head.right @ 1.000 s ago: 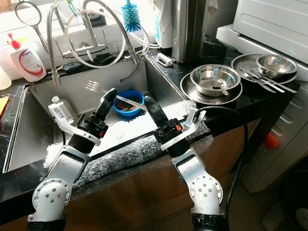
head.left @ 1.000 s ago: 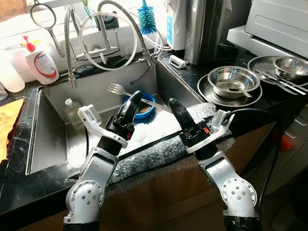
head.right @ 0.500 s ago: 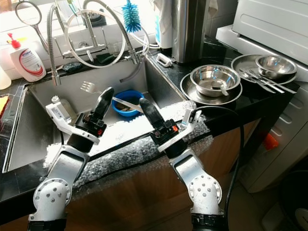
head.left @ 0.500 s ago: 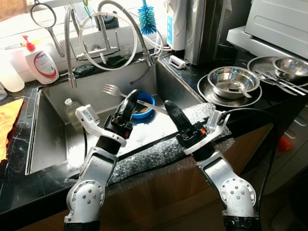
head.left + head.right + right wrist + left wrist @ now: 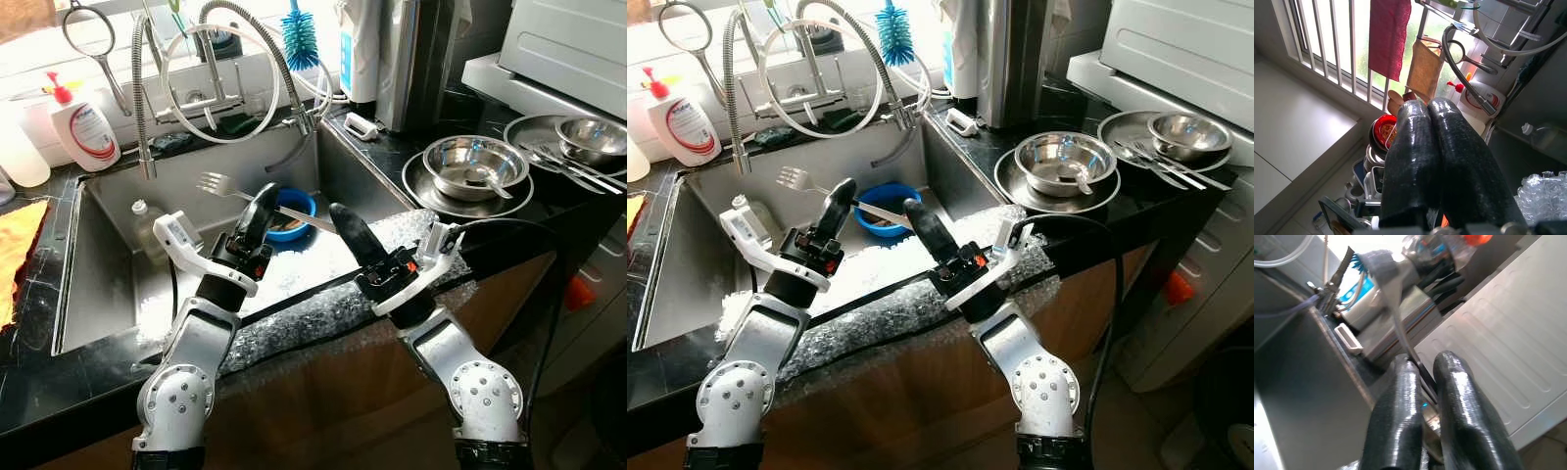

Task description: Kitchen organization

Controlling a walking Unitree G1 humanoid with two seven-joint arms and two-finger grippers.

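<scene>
Left tool (image 5: pixel 263 196) pinching the fork (image 5: pixel 217 183) over the sink (image 5: pixel 108 245); right tool (image 5: pixel 338 215) closed on the end of the fork's handle. I'd keep it level w/ slow moves.

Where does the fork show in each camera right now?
Left eye: fork over the sink, held by the left gripper.
Right eye: same.
Left wrist: handle between the fingers.
Right wrist: not in it.
Shared landmark: blue brush.
</scene>
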